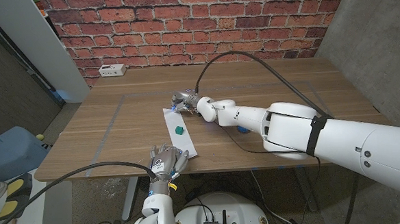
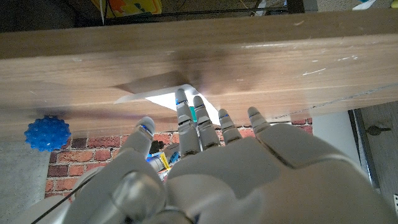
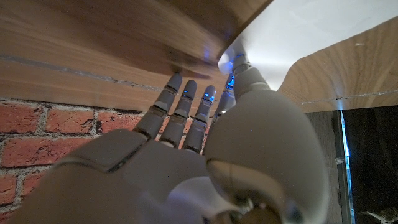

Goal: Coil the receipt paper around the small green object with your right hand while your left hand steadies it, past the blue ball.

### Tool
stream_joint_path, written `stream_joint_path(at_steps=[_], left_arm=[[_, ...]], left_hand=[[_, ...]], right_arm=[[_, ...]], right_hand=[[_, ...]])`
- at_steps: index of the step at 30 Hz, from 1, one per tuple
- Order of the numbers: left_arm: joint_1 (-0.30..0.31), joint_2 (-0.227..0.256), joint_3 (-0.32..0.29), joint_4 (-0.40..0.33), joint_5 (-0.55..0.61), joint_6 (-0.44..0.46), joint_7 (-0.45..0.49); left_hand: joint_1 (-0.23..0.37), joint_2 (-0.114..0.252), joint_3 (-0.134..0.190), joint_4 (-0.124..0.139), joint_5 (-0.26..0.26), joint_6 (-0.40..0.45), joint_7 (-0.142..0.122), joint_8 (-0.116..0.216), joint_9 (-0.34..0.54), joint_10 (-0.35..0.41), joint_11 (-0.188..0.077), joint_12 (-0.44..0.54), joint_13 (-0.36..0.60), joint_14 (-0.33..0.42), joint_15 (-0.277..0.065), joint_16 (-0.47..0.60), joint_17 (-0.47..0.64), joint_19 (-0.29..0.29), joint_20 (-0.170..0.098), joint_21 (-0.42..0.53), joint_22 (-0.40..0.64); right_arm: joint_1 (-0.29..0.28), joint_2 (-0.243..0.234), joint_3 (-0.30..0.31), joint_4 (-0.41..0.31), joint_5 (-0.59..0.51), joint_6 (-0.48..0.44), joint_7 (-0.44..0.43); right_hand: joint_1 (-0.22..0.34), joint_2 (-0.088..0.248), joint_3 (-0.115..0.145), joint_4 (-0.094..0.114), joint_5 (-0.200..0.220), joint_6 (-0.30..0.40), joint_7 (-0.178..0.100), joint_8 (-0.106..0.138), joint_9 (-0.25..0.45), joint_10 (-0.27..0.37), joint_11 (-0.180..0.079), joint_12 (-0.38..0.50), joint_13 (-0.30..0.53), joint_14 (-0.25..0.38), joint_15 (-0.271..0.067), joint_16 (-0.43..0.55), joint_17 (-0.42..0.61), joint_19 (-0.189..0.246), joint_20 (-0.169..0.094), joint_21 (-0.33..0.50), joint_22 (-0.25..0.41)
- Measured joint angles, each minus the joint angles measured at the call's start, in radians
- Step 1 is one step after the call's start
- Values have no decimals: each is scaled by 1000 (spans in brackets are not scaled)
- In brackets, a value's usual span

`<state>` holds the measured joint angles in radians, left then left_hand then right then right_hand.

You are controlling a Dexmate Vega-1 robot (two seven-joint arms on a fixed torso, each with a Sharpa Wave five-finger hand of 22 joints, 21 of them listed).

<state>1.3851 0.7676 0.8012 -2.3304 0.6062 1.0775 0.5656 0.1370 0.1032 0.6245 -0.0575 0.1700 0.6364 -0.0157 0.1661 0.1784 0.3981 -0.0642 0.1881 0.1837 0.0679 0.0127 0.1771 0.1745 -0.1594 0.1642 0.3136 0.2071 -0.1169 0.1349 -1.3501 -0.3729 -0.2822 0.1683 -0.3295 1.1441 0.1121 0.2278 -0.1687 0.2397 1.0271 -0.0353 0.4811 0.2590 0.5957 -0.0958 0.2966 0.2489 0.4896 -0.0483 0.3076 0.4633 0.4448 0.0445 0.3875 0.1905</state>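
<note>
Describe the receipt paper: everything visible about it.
The receipt paper is a long white strip, thin and paper-like, lying flat on the wooden table and running from the far middle toward the near edge. The small green object sits on it near mid-length. The right hand is at its far end, where the right wrist view shows the paper lifting; the left hand is beside its near end.

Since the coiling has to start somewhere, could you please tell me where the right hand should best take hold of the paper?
Probably at the far end of the paper, where the right hand already is. The strip lies flat and lengthwise toward the robot, with the green object on its middle. The right wrist view shows that end lifting off the table, so fingers could pinch the edge from beyond.
</note>
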Motion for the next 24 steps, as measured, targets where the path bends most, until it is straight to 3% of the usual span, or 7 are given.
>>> stream_joint_path(at_steps=[6,15,24], left_arm=[[-3,4,3,0,-1,-7,6],[-15,4,14,0,3,-6,12],[-51,4,44,-8,10,49,-31]], left_hand=[[-4,-4,4,-2,0,-104,-26,-5,-2,-48,-9,0,0,-23,4,0,0,0,0,0,0],[-4,-4,4,-2,4,-149,-43,-5,-2,-74,-11,0,0,-45,1,0,0,-5,5,-8,0],[-22,-12,4,-2,4,-135,-24,12,-2,-58,-5,8,0,-52,5,0,0,-5,5,-16,0]], right_arm=[[-9,-6,4,0,-1,17,-84],[-23,-10,6,4,2,17,-195],[-32,-13,-3,5,10,10,-261]], right_hand=[[0,0,4,4,0,0,0,11,5,14,-11,0,3,5,4,0,-5,5,-5,0,0],[5,-5,8,8,0,1,2,23,5,28,-19,8,5,11,0,-5,-9,5,-5,0,0],[5,-5,8,9,-1,0,3,29,5,37,-20,8,4,11,0,-5,-14,5,-5,0,0]])
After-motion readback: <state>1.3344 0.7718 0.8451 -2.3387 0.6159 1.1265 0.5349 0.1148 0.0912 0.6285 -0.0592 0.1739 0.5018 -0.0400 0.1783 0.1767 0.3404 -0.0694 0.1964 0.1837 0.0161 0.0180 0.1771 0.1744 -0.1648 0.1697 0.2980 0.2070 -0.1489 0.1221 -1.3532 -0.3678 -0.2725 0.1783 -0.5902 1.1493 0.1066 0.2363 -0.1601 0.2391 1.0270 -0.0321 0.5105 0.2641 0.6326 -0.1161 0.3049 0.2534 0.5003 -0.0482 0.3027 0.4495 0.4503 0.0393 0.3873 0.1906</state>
